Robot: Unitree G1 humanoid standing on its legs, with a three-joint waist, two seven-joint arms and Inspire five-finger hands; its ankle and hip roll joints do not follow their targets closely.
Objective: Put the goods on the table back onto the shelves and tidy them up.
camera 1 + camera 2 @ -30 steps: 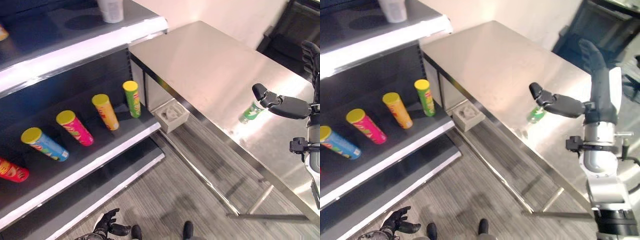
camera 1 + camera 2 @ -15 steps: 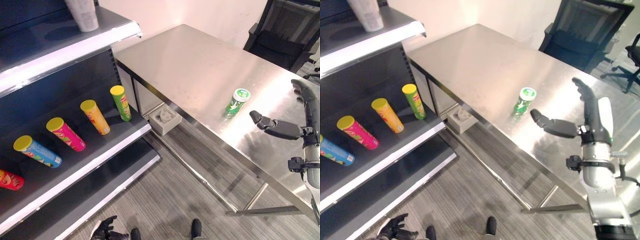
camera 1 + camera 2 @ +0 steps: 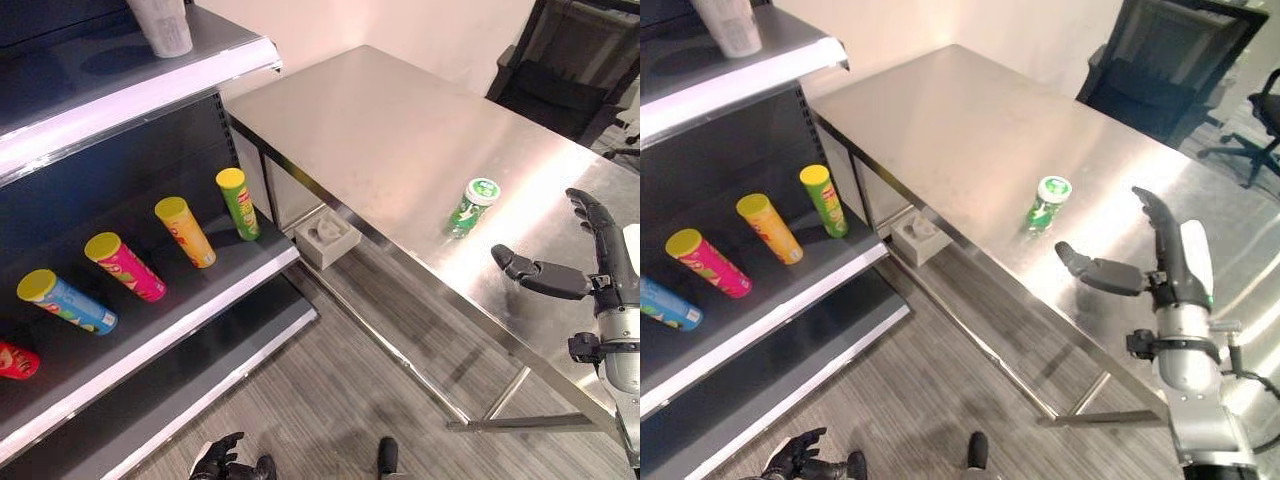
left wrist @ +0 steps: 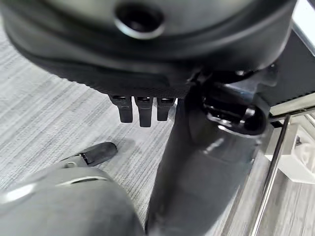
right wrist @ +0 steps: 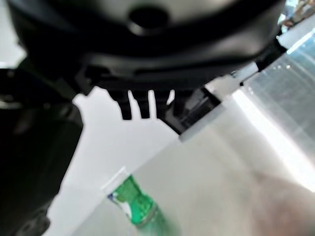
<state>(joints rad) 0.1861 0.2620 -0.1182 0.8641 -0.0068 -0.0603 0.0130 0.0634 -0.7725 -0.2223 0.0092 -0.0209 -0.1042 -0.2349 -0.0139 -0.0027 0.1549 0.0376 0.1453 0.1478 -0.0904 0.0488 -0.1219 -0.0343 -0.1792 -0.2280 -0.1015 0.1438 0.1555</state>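
At the far left stood a dark shelving unit with pale edge strips (image 3: pixel 150 340). On its top shelf sat a white paper cup (image 3: pixel 162 25), upright near the front edge. On the middle shelf a row of tall snack cans stood side by side, each apart from its neighbour, lids on top: a red can (image 3: pixel 15 361) cut off by the view's left edge, then a blue can with a yellow lid (image 3: pixel 65 301), a pink can with a yellow lid (image 3: pixel 125 267), an orange can with a yellow lid (image 3: pixel 184 231) and a green can with a yellow lid (image 3: pixel 238 203).

Low at the bottom edge, over the grey wood-look floor (image 3: pixel 340 390), hung the robot's left hand (image 3: pixel 225 459), its dark fingers loosely spread and holding nothing.

Just past the shelf's right end, under the table's near corner, a small white moulded tray (image 3: pixel 327 237) rested on the floor.

The brushed stainless-steel table (image 3: pixel 400 130) ran away to the right. On it, near the front edge, stood the short green canister with a white-and-green lid (image 3: pixel 470 206), upright and alone. A black office chair (image 3: pixel 1160 70) stood behind the table.

At the right, the robot's right hand (image 3: pixel 1165 255) hovered above the table just beside the canister without touching it, thumb stretched toward it, fingers extended and empty. In the right wrist view the green canister (image 5: pixel 135 206) showed past the fingers (image 5: pixel 142 105), clear of them.
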